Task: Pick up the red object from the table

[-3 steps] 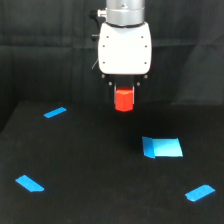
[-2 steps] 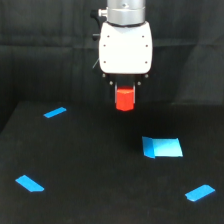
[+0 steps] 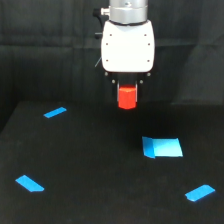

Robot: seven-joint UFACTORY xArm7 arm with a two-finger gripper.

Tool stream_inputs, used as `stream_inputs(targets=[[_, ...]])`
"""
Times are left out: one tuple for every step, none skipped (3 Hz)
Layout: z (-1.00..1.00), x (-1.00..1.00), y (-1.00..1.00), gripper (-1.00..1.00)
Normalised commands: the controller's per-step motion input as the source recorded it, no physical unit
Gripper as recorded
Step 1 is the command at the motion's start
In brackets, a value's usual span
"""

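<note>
The red object (image 3: 127,97), a short red-orange block, hangs in the air under the white gripper body, well above the black table (image 3: 100,165). My gripper (image 3: 127,95) is shut on the red object, its dark fingers close on either side of the block's upper part. The block's lower half shows below the fingers. The arm stands at the upper middle of the exterior view, in front of the black curtain.
Several bright blue tape pieces lie on the table: a strip (image 3: 55,112) at the exterior view's left, a larger patch (image 3: 162,147) at its right, a strip (image 3: 30,183) at the front left and another (image 3: 200,192) at the front right.
The gripper with the red object has risen slightly; the block stays held between the fingers.
</note>
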Motion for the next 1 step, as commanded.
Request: stream_inputs(targets=[[0.06, 0.09, 0.12, -0.99]])
